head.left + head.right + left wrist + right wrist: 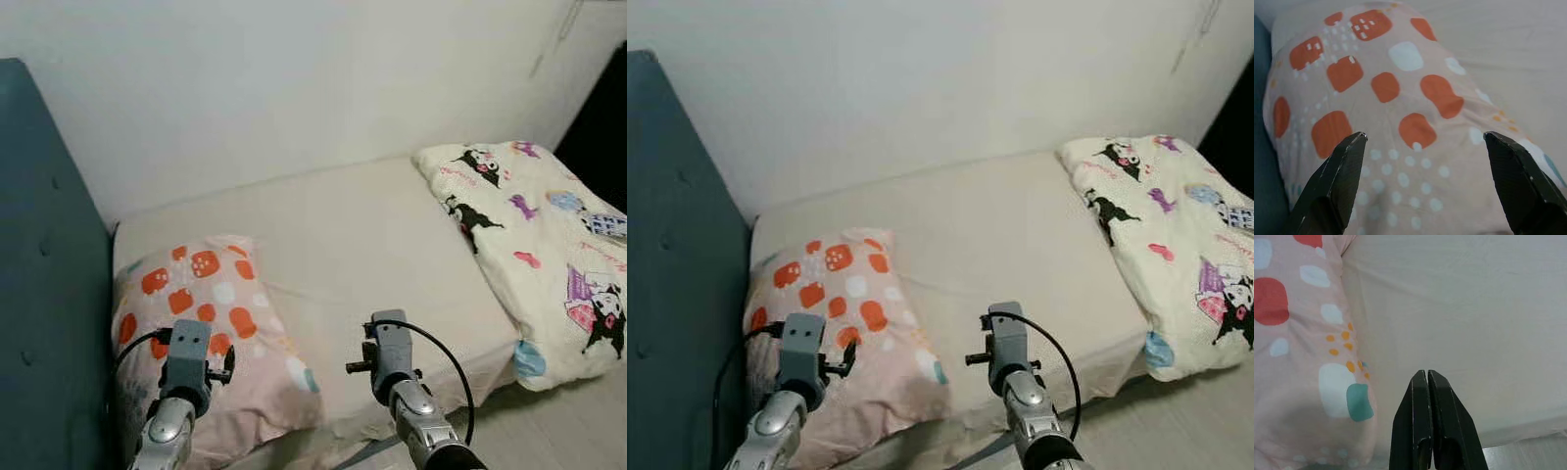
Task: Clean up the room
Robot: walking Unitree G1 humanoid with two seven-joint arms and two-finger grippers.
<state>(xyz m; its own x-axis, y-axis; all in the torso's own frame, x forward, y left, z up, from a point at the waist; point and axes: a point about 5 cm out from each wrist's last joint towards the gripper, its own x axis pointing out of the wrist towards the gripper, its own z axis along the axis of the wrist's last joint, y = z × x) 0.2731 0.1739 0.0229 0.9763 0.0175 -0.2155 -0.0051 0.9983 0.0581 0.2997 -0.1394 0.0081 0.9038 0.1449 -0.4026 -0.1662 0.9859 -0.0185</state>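
Observation:
A pink pillow [211, 323] with orange and white patches lies at the left end of a bed [372, 245] covered by a cream sheet. A cream quilt [549, 245] with cartoon prints is bunched at the bed's right end and hangs over the front edge. My left gripper [1424, 139] hovers open above the pillow [1391, 98], its fingers [1337, 181] spread wide and nothing between them. My right gripper [1426, 374] is shut and empty, held over the bare sheet [1464, 313] near the bed's front edge, just right of the pillow [1298, 357].
A dark teal upholstered headboard [44, 284] rises on the left beside the pillow. A white wall [294, 78] runs behind the bed. Pale floor [568, 421] shows at the lower right below the bed's edge.

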